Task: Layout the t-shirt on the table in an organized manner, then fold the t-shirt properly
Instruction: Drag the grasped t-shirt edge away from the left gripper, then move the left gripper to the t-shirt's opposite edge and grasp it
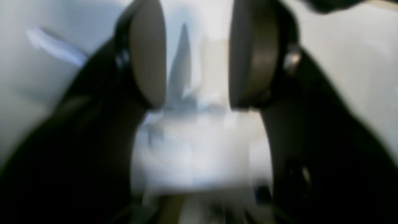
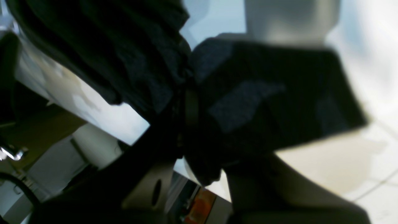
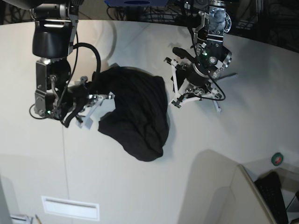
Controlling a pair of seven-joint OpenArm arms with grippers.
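My right claw [image 3: 96, 98] is clamped on the bunched t-shirt [image 3: 135, 116], my left claw [image 3: 176, 88] apart and empty, so one-sided pulling could drag it crooked across the tabletop [image 3: 140, 186]

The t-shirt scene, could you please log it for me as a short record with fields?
item: black t-shirt, bunched and wrinkled, not laid flat
surface: off-white table
right tool: shut on the t-shirt's edge, on the base view's left
left tool: open, nothing between its pads, beside the t-shirt on the base view's right
other item: white rectangular plate near the table's front edge
fold status: not yet begun
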